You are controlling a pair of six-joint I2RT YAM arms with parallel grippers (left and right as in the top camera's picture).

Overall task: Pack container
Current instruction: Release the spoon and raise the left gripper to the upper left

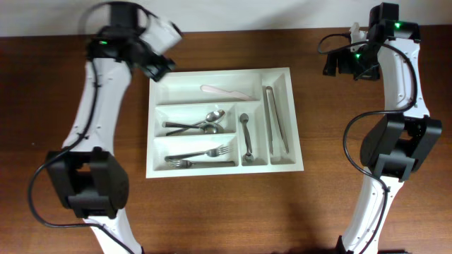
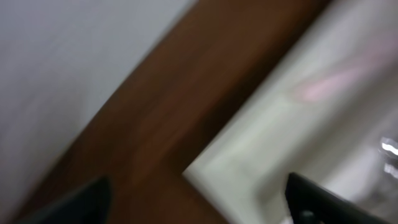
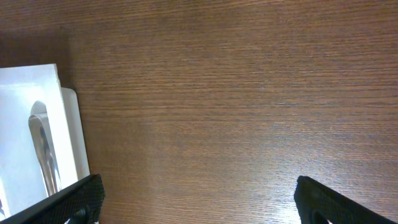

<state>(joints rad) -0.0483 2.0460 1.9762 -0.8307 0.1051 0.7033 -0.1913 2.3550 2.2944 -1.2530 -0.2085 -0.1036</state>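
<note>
The tray [image 1: 176,92] is being shown lying flat mid-table [image 1: 70,212], with cutlery in its compartments. The left claw [image 2: 200,200] is moving, still opening and empty, over its far left corner; the right claw [image 3: 199,200] is being held spread, empty, over bare wood near its far right corner.

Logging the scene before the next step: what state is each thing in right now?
container: flat on the table, partly filled
pale utensil: lying in top long compartment
spoons: lying in middle long compartment
forks: lying in bottom long compartment
single metal utensil: lying in narrow vertical compartment
tongs: lying in right vertical compartment
left hand: moving, still opening, empty
right hand: open, empty
</note>
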